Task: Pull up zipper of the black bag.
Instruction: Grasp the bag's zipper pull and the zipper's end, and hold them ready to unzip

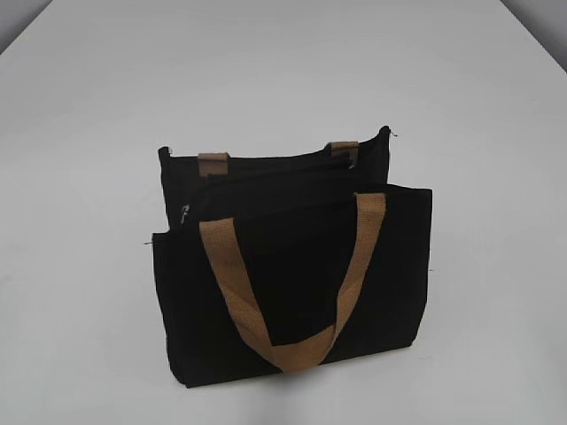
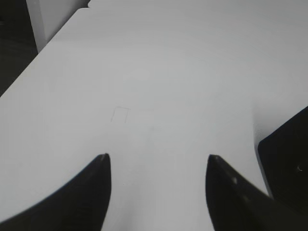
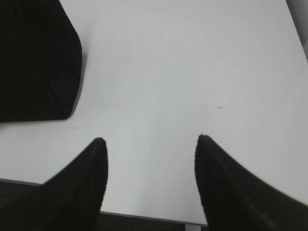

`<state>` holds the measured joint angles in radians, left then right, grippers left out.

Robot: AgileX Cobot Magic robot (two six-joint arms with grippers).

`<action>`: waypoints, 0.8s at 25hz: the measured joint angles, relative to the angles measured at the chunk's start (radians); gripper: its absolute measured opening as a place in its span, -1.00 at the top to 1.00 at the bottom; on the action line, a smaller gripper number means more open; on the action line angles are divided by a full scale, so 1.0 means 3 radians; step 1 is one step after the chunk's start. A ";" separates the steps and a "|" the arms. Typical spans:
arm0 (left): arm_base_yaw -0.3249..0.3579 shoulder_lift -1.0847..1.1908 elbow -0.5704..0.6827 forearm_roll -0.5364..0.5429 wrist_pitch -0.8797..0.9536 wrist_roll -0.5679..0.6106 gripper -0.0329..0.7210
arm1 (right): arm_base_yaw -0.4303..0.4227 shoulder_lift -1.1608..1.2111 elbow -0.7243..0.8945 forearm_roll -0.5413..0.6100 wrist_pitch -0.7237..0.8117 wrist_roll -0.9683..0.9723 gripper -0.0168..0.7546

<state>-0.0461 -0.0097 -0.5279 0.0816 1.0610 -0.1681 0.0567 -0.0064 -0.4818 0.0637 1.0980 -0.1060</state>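
The black bag [image 1: 292, 283] stands upright in the middle of the white table [image 1: 283, 71], its top gaping open. One tan handle hangs down its front and the other lies at the back. The small silver zipper pull [image 1: 185, 212] sits at the left end of the black zip line. Neither arm shows in the exterior view. My left gripper [image 2: 157, 159] is open and empty over bare table, with a corner of the bag [image 2: 288, 163] at its right. My right gripper [image 3: 150, 140] is open and empty near the table's front edge, with the bag [image 3: 33, 57] at its upper left.
The table's front edge [image 3: 144, 215] runs just below the right gripper's fingers. The table's left edge [image 2: 29, 62] and dark floor show in the left wrist view. A faint square mark [image 2: 120, 114] lies on the table.
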 joint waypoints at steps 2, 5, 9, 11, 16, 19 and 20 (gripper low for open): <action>0.0000 0.0000 0.0000 0.0000 0.0000 0.0000 -0.33 | 0.0000 0.0000 0.0000 0.0000 0.0000 0.0000 -0.21; 0.0000 0.0000 0.0000 0.0000 0.0000 0.0000 -0.33 | 0.0000 0.0000 0.0000 0.0000 0.0000 0.0000 -0.21; 0.0000 0.0000 0.0000 0.0000 0.0000 0.0000 -0.33 | 0.0000 0.0000 0.0000 0.0000 0.0000 0.0000 -0.21; 0.0000 0.0000 0.0000 -0.0006 0.0000 0.0000 -0.33 | 0.0000 0.0000 0.0000 0.0000 0.0000 0.0000 -0.21; 0.0000 0.0148 -0.0052 -0.0195 -0.0214 0.0109 -0.33 | 0.0000 0.0025 0.0000 -0.0003 0.0000 0.0000 -0.18; 0.0000 0.0455 -0.0107 -0.0456 -0.0878 0.0184 -0.33 | 0.0000 0.0257 -0.0013 -0.0003 -0.0017 0.0000 -0.07; 0.0000 0.0609 -0.0107 -0.0592 -0.1082 0.0200 -0.33 | 0.0000 0.0369 -0.0022 -0.0003 -0.0032 0.0000 -0.03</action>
<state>-0.0461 0.1729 -0.5600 -0.0958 0.7365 -0.1080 0.0567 0.1044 -0.4883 0.0628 1.0884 -0.1060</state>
